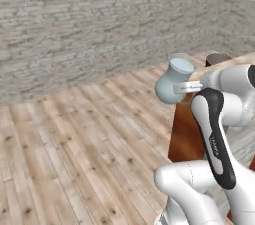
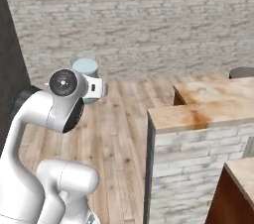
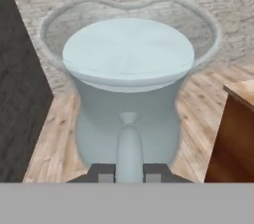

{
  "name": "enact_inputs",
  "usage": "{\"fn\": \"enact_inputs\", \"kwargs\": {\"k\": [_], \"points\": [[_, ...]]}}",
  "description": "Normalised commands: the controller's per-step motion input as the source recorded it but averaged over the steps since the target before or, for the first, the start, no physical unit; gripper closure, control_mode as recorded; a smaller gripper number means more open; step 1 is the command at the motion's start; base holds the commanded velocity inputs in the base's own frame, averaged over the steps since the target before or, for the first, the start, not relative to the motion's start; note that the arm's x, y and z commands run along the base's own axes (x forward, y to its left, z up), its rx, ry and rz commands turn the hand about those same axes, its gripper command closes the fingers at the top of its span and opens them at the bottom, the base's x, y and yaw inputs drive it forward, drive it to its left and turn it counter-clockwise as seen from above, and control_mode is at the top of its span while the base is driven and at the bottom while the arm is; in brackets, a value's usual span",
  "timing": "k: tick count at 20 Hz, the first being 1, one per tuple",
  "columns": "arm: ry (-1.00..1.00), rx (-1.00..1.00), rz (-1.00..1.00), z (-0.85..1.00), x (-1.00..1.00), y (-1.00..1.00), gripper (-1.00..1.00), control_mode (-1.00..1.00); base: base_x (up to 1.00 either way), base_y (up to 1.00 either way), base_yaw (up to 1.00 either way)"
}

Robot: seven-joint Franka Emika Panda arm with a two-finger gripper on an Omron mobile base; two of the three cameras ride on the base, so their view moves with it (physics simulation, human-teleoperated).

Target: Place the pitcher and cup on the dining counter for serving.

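The pitcher [image 1: 172, 80] is a pale-blue translucent jug, hanging upright in the air over the wood floor. My gripper [image 1: 181, 88] is shut on its side handle [image 3: 129, 143], which stands between the two dark fingertips [image 3: 105, 176] in the hand view. From the right base camera the pitcher [image 2: 85, 66] peeks out behind my white hand. The dining counter [image 2: 198, 111], beige with rust stains, lies to the right of the pitcher, and its wooden base [image 1: 185, 134] sits just below and right of the jug. The cup is out of view.
A grey brick wall [image 1: 99, 20] closes the back. A dark panel [image 2: 9, 69] stands at the left. A black stool [image 2: 242, 72] sits beyond the counter. The counter's near end is faced with pale brick [image 2: 188, 168]. Open wood floor [image 1: 74, 144] stretches to the left.
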Motion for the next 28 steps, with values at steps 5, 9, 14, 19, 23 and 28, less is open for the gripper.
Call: {"fn": "enact_inputs", "kwargs": {"k": [5, 9, 14, 19, 23, 28], "points": [[0.00, 0.00, 0.00, 0.00, 0.00, 0.00, 1.00, 1.00, 1.00, 1.00, -0.52], [0.00, 0.00, 0.00, 0.00, 0.00, 0.00, 1.00, 1.00, 1.00, 1.00, -0.56], [0.00, 0.00, 0.00, 0.00, 0.00, 0.00, 1.00, 1.00, 0.82, 0.65, -0.64], [0.00, 0.00, 0.00, 0.00, 0.00, 0.00, 1.00, 1.00, 0.64, 0.37, -0.68], [0.00, 0.00, 0.00, 0.00, 0.00, 0.00, 1.00, 1.00, 0.50, 0.00, -0.61], [0.00, 0.00, 0.00, 0.00, 0.00, 0.00, 1.00, 1.00, 0.58, 0.00, -0.57]]}}
